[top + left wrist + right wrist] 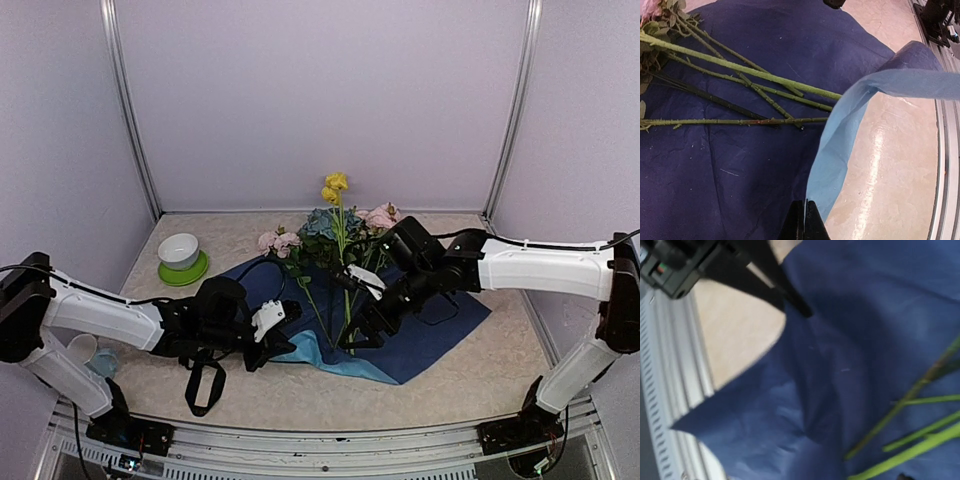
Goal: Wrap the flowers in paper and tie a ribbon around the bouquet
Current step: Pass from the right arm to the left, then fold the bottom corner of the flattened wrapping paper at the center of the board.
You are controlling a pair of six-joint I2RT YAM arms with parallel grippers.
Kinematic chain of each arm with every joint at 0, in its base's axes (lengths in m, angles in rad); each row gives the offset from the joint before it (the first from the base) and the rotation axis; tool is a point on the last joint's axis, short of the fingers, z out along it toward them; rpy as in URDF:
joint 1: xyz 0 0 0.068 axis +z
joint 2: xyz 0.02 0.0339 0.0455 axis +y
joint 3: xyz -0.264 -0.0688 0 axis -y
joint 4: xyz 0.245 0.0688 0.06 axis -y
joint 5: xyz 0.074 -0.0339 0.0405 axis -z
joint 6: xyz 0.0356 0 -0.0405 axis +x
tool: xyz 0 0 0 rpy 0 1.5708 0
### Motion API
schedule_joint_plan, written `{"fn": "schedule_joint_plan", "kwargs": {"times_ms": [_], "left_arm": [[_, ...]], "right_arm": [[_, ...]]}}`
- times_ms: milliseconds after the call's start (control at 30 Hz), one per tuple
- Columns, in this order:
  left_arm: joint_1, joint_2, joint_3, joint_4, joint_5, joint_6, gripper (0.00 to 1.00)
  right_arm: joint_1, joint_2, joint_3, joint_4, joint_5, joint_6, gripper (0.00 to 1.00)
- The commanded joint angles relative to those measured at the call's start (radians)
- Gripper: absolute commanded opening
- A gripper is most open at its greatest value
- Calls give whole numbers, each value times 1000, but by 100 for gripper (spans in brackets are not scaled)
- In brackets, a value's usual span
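The flowers [338, 225] lie on the paper [440, 330], blooms to the back and green stems [755, 75] pointing at the front. The paper is spread navy side up. My left gripper [805, 212] is shut on the paper's near edge and holds it lifted, so the light-blue underside [840, 150] curls up. In the top view the left gripper [290, 320] sits at the sheet's front left. My right gripper [365, 315] hovers over the stems' ends; no closed fingertips show in its blurred wrist view, which looks onto the paper [865, 315] and the left gripper's black fingers [792, 302]. I cannot tell the ribbon apart for sure.
A white bowl on a green saucer [182, 270] stands at the back left. A black loop [205, 385] hangs by the left arm, ribbon or cable I cannot tell. A pale cup [95, 355] sits at the far left. The metal rail [945, 150] borders the table's front.
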Motion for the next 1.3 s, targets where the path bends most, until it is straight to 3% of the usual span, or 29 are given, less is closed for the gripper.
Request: {"fn": "schedule_joint_plan", "kwargs": {"times_ms": [0, 200, 267, 333, 533, 600, 667, 800, 1267], "left_arm": [[33, 62, 57, -63, 78, -86, 0], [67, 144, 103, -132, 108, -128, 0], [75, 161, 108, -143, 110, -135, 0], [83, 167, 107, -147, 112, -141, 0], [90, 164, 116, -152, 125, -133, 0], [90, 159, 117, -151, 126, -130, 0], [90, 156, 117, -153, 121, -129, 0], [90, 161, 116, -159, 112, -135, 0], [140, 244, 178, -222, 121, -193, 0]], "right_arm": [[-59, -15, -106, 165, 25, 85, 83], [-124, -30, -227, 241, -35, 120, 84], [-122, -33, -265, 271, -108, 130, 93], [-111, -51, -309, 318, -144, 139, 95], [-91, -42, -402, 427, -60, 187, 92], [-91, -8, -408, 469, -57, 207, 83], [-91, 11, -404, 498, -63, 226, 51], [-94, -5, -419, 496, 12, 261, 0], [-173, 116, -469, 407, 79, 468, 0]]}}
